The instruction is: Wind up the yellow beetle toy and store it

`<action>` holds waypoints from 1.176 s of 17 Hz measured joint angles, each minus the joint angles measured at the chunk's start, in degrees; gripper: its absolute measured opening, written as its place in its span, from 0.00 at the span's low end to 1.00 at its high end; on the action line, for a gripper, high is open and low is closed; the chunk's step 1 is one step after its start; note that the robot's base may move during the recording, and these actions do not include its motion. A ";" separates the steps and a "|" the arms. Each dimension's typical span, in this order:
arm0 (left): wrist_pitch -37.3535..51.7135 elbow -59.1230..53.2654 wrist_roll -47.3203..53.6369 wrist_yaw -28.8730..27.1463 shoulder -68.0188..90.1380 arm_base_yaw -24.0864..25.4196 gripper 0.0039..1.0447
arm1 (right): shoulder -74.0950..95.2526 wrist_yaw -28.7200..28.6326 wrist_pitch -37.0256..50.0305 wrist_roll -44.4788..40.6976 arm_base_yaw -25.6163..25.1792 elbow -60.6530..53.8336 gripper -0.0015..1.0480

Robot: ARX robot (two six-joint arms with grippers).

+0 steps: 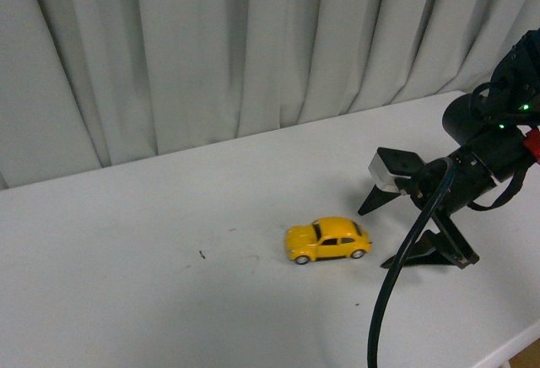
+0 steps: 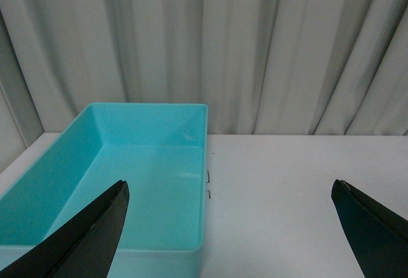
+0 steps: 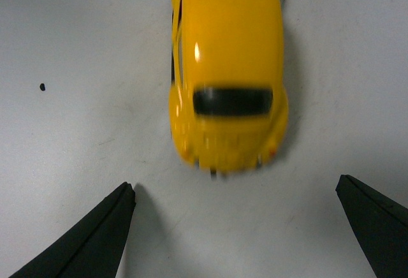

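Squarely on the white bench (image 1: 126,300) in the front view sits the yellow beetle toy (image 1: 327,240), on its four wheels with its long side toward the camera, dark side windows and silver hubs showing. Just to the right of the toy, the right gripper (image 1: 374,238) hangs low over the bench with its two black fingers (image 1: 422,254) spread wide, one tip behind the toy's right end and the other in front of it, neither touching the car. A thick black cable (image 1: 396,292) drops from the right arm (image 1: 494,144) in front of the gripper. A small dark speck (image 1: 202,255) marks the bench well to the left of the toy, and pale grey curtains (image 1: 253,47) hang along the bench edge behind the toy. From the left wrist view, the left gripper (image 2: 229,184) is also wide open and holds nothing; its fingers (image 2: 89,240) frame an open turquoise plastic box (image 2: 64,163) that stands on the bench in front of the curtains, nothing visible inside it. Seen from the right wrist view, the yellow beetle toy (image 3: 226,67) fills the middle of the picture from above, slightly blurred, its end with a dark window facing the right gripper (image 3: 234,185). Both finger tips (image 3: 102,233) stand apart from the toy, clear of its bodywork, with bare bench between them and the car, and the speck (image 3: 42,87) lies off to one side of the toy.
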 joint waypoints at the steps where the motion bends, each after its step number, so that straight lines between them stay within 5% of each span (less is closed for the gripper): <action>1: 0.00 0.00 0.00 0.00 0.00 0.00 0.94 | 0.00 0.00 0.17 0.00 0.00 0.00 0.94; 8: 0.00 0.00 0.00 0.02 0.00 0.00 0.94 | -1.22 -1.55 4.57 1.97 0.61 -0.85 0.94; 20: 0.00 0.00 0.00 0.00 0.00 0.00 0.94 | -16.41 -13.25 11.63 15.28 2.80 -2.73 0.94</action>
